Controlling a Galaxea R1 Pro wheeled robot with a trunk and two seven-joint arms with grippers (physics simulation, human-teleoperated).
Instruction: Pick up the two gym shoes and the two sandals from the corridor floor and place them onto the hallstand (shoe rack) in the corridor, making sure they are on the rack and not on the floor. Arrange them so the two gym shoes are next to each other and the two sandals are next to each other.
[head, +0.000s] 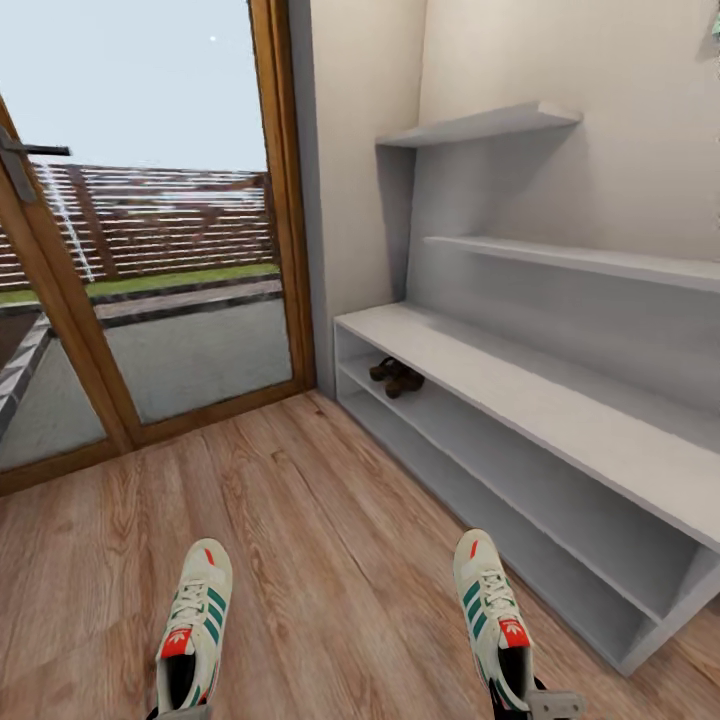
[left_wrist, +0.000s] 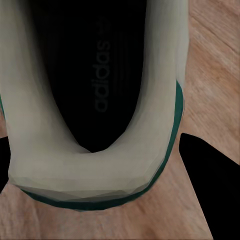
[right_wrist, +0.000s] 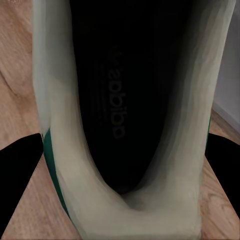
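Left wrist view: heel opening of the left shoe (left_wrist: 95, 100), dark insole printed "adidas", green trim round the heel; the left gripper's (left_wrist: 107, 170) dark fingers (left_wrist: 210, 180) stand one on each side of the heel, clamped on it. Right wrist view: the right shoe (right_wrist: 125, 125), insole also reading "adidas" with the trefoil mark above the word; right gripper (right_wrist: 125, 175) fingers (right_wrist: 20, 175) stand either side of the heel, clamped on it. Head view: left shoe (head: 193, 640) and right shoe (head: 495, 620) well apart, toes pointing away from the camera, over the floor (head: 330, 520); green side stripes, red tongue labels and red toe marks visible, the insole print not legible here. A grey part of the right gripper (head: 550, 705) shows under the right heel. Head view gives the rack (head: 560, 400) most fully: the two sandals (head: 397, 376) lie together on the upper low shelf at its door-side end, under the bench top. Glass door (head: 150, 250) beyond.
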